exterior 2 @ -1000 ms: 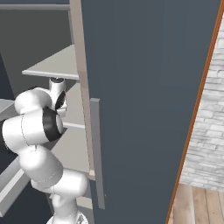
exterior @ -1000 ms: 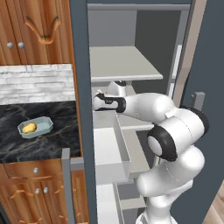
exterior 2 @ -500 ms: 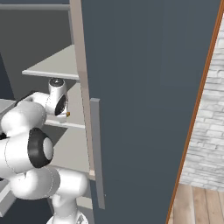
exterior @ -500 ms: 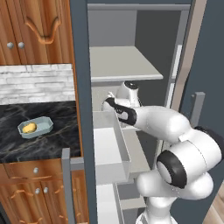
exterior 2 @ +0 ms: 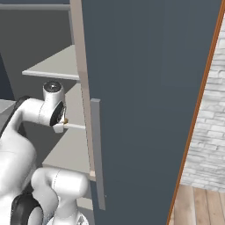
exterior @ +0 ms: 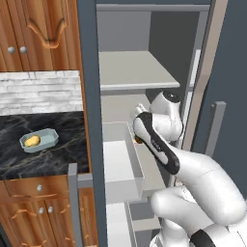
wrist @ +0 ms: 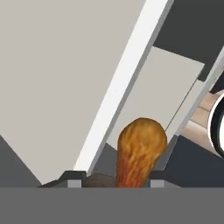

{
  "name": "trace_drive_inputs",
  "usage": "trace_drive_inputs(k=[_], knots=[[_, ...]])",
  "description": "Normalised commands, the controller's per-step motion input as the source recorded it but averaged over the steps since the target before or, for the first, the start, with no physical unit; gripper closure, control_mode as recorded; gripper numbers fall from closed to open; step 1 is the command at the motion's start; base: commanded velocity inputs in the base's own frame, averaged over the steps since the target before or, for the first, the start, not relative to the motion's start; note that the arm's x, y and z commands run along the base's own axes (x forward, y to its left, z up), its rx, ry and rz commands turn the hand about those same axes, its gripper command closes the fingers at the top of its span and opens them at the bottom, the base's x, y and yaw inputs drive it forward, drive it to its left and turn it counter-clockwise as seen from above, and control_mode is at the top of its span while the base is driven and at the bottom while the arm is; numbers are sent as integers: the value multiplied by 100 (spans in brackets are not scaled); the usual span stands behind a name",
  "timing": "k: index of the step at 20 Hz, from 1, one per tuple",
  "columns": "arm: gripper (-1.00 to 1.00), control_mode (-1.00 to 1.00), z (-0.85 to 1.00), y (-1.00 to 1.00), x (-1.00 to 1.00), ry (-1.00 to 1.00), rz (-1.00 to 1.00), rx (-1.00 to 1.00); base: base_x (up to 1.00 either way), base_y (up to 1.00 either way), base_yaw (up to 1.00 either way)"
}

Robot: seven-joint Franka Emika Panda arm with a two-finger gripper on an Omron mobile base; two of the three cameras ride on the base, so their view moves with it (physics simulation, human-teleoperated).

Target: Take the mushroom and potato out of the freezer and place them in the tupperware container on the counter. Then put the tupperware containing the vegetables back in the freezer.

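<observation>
My gripper point(wrist: 116, 180) is inside the freezer point(exterior: 135, 72), under its upper shelf, and it is closed on the mushroom. The orange-brown mushroom point(wrist: 140, 151) is held between the two fingertips point(wrist: 74, 178). The same mushroom point(exterior: 137, 141) peeks out as an orange spot below the hand, and so does the mushroom point(exterior 2: 66, 121) in the right base view. On the black counter point(exterior: 48, 161) at the left sits the tupperware container point(exterior: 50, 135) with the yellow potato point(exterior: 32, 141) in it.
A pale grey drawer point(exterior: 120, 161) is pulled out just left of the hand. The open freezer door point(exterior 2: 145, 88) with its bar handle point(exterior 2: 97, 154) stands to the right. Wooden cabinets point(exterior: 34, 29) hang above the counter, with a grey tile backsplash point(exterior: 38, 91) below them.
The arm has swung from the freezer's left edge, towards the counter, out towards the freezer's front and to the right, and the hand is carrying the mushroom with it.
</observation>
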Motion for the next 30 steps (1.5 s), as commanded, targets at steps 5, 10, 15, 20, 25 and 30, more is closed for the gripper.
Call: trace_drive_inputs(k=[5,10,15,20,25,30], knots=[[100,-100,83,-8,-100,-9,12,-1,0,0,0],[100,-100,93,-20,-84,-14,32,-15,0,0,0],[100,-100,70,-36,-71,-9,39,-26,0,0,0],[100,-100,42,-9,-73,-5,36,-32,0,0,0],[100,-100,13,-11,-60,-2,33,-34,0,0,0],[100,-100,-6,-41,-18,0,19,-19,0,0,0]])
